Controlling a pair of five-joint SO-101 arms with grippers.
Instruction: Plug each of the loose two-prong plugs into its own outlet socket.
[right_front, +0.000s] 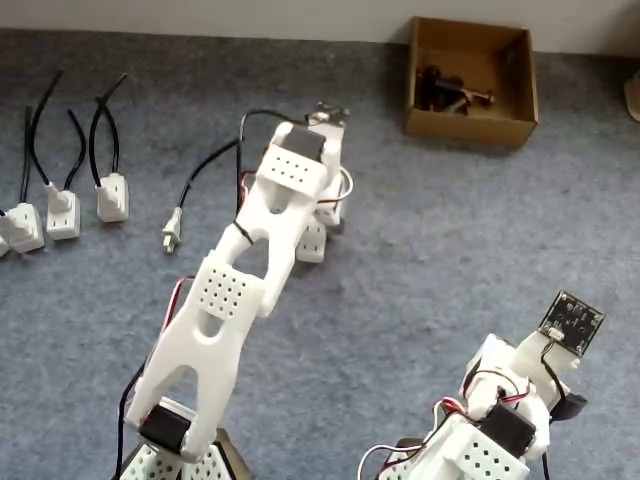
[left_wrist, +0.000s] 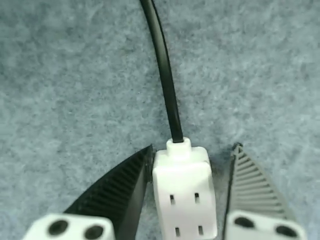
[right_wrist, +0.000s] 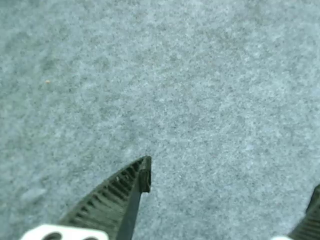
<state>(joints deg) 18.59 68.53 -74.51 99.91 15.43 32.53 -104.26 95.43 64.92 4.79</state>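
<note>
Left wrist view: left pincer (left_wrist: 191, 149) spread astride white plastic outlet socket (left_wrist: 182, 192); likely light, rigid, so grip flat sides; right pincer (right_wrist: 231, 182) spread, empty.

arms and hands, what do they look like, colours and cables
The left arm and right arm are white plastic shells with perforated panels, black motor blocks and thin red, white and black wires. The left hand and right hand have dark ribbed, pointed fingers.

white socket (left_wrist: 184, 195), black cord (left_wrist: 165, 75) (grey carpet (left_wrist: 60, 75))
</note>
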